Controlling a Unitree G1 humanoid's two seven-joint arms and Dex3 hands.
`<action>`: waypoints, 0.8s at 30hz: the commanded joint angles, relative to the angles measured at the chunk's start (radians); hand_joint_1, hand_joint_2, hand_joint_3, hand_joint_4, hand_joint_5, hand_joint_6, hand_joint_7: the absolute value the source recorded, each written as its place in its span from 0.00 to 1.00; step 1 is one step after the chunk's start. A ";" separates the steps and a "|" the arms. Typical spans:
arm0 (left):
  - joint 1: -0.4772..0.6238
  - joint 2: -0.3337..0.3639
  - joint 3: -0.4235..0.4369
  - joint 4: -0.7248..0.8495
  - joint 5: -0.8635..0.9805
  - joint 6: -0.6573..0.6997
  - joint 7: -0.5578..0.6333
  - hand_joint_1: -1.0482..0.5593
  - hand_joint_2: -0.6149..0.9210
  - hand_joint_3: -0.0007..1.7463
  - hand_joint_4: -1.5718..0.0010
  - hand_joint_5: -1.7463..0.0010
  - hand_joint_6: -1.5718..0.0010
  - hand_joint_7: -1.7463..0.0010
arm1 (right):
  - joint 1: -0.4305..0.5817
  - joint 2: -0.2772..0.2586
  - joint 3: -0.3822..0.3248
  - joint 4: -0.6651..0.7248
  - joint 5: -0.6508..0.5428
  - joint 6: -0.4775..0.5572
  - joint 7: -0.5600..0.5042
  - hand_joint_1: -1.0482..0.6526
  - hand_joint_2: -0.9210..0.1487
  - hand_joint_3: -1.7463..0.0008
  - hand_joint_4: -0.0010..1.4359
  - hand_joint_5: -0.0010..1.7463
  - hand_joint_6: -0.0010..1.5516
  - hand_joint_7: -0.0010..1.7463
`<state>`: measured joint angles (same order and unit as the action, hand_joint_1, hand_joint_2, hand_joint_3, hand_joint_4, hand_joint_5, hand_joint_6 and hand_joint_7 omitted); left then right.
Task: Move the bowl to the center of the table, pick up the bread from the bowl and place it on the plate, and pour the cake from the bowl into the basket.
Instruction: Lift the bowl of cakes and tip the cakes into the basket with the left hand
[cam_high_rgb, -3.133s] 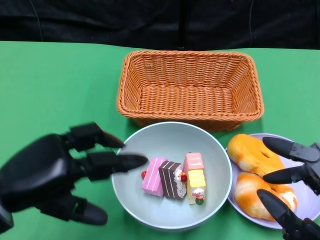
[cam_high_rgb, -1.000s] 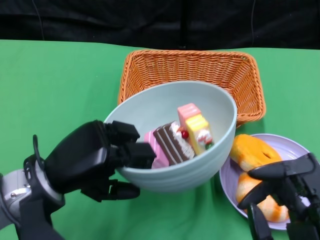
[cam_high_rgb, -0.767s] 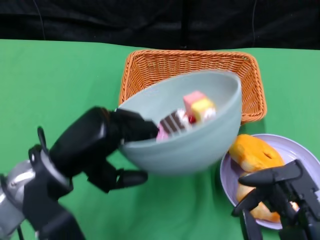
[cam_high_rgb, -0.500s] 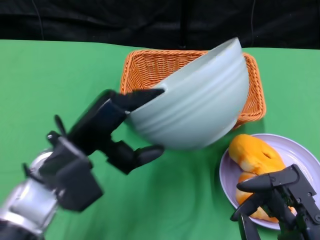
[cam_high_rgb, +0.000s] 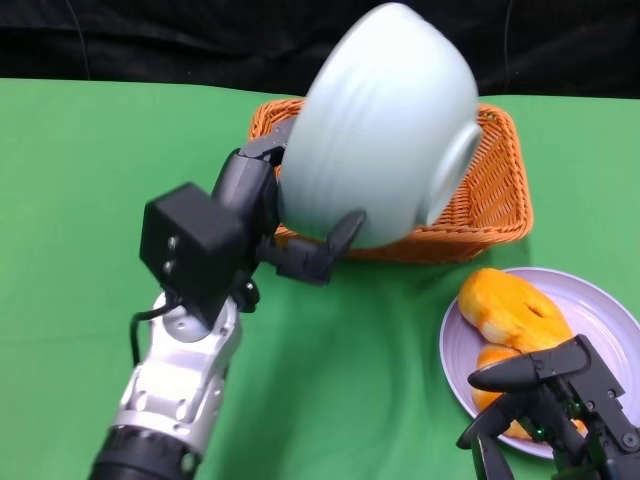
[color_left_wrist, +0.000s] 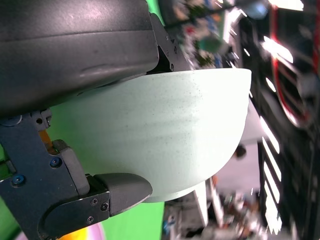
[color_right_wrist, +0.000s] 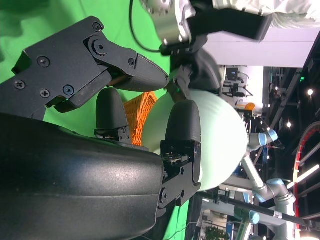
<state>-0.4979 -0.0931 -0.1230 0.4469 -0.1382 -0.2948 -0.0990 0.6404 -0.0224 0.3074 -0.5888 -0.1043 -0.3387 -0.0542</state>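
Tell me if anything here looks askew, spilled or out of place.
Only the bowl stands out: the left hand holds it tipped almost upside down above the basket, its mouth turned away from the camera. That fits pouring. No spill shows on the table. The bread lies on the plate.

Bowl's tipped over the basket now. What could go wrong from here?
1. The left hand grips the upturned bowl only at its rim; it might slip and drop onto the basket.
2. The bowl's mouth faces away, so whether the cake landed inside cannot be seen.
3. The right hand hovers over the bread on the plate and could knock it.
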 joint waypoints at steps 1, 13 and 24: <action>-0.060 -0.067 0.077 0.057 -0.073 0.054 0.029 0.52 0.54 0.98 0.33 0.00 0.45 0.00 | 0.005 -0.021 0.012 0.008 -0.039 -0.018 0.014 0.49 0.27 0.45 0.25 0.98 0.12 0.88; -0.141 -0.223 0.321 0.162 -0.326 0.269 0.116 0.57 0.60 1.00 0.31 0.00 0.42 0.00 | 0.012 -0.033 0.015 0.000 -0.040 -0.006 0.016 0.48 0.23 0.50 0.28 0.95 0.14 0.86; -0.147 -0.251 0.451 0.130 -0.624 0.442 0.114 0.54 0.62 0.98 0.33 0.00 0.48 0.00 | 0.011 -0.040 0.027 -0.003 -0.034 0.005 0.025 0.49 0.24 0.48 0.27 0.95 0.14 0.85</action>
<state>-0.6073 -0.2640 0.3148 0.5882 -0.7362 0.1418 0.0335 0.6425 -0.0450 0.3163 -0.5750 -0.1042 -0.3232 -0.0448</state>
